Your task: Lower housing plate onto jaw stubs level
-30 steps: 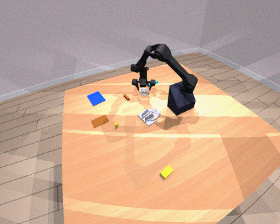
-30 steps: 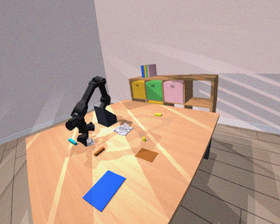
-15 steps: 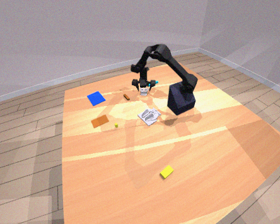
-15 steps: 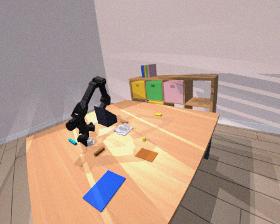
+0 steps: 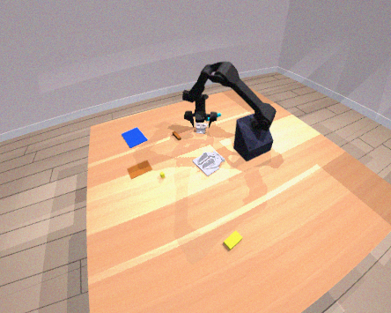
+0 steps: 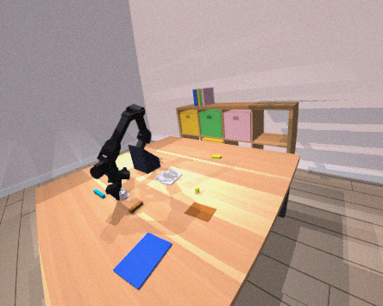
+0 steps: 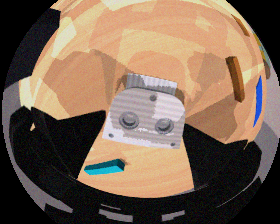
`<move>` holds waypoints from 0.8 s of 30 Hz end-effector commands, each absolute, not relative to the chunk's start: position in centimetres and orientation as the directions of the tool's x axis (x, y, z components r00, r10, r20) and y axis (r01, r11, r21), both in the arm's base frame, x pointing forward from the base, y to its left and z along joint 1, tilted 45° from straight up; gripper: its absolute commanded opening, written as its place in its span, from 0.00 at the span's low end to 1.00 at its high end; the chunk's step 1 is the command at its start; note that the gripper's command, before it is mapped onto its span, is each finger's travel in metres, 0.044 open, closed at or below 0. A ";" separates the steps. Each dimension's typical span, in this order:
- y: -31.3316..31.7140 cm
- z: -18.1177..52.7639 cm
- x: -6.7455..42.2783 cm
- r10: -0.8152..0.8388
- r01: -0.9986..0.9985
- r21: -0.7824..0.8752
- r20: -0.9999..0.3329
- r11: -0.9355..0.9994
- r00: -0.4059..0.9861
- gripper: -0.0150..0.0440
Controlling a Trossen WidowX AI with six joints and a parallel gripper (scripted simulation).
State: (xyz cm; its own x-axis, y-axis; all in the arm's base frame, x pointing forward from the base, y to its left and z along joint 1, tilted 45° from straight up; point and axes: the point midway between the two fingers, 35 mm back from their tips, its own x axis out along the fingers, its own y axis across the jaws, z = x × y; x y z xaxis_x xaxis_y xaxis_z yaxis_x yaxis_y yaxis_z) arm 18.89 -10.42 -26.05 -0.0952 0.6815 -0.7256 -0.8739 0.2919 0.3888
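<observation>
The housing plate (image 5: pixel 201 128) (image 6: pixel 124 194) (image 7: pixel 145 134) is light grey with a rounded edge, two large round features and small holes. It stands in front of a ribbed grey block (image 7: pixel 151 82). My gripper (image 5: pixel 201 130) (image 7: pixel 145 121) is open, pointing down, with one finger on each side of the plate. In the wrist view the fingers come close to the plate's side edges; whether they touch cannot be told. The white base (image 5: pixel 206 170) (image 6: pixel 163 180) lies flat nearer the arm's base, with grey and white jaw shapes on it, too small to tell apart.
Near the gripper lie a cyan bar (image 6: pixel 99 193) (image 7: pixel 105 167) and a brown bar (image 5: pixel 176 135) (image 6: pixel 135 207) (image 7: pixel 235 79). Farther off are a blue sheet (image 5: pixel 134 137) (image 6: pixel 143 259), an orange-brown sheet (image 5: pixel 139 169) (image 6: pixel 200 211), a small yellow piece (image 5: pixel 162 175) (image 6: pixel 197 190) and a yellow block (image 5: pixel 232 240) (image 6: pixel 216 156).
</observation>
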 end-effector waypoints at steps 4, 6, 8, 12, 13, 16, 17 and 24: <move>-10.4 -26.1 18.9 0.681 -0.874 0.389 -0.726 0.292 -0.095 0.92; -10.4 -26.1 18.9 0.681 -0.874 0.389 -0.726 0.292 -0.095 0.90; -10.4 -26.1 18.9 0.681 -0.874 0.389 -0.726 0.292 -0.095 0.88; -10.4 -26.1 18.9 0.681 -0.874 0.389 -0.726 0.292 -0.095 0.85; -10.4 -26.1 18.9 0.681 -0.874 0.389 -0.726 0.292 -0.095 0.85; -10.4 -26.1 18.9 0.681 -0.874 0.389 -0.726 0.292 -0.095 0.85; -10.4 -26.1 18.9 0.681 -0.874 0.389 -0.726 0.292 -0.095 0.85; -10.7 -25.7 19.0 0.681 -0.874 0.389 -0.726 0.292 -0.095 0.85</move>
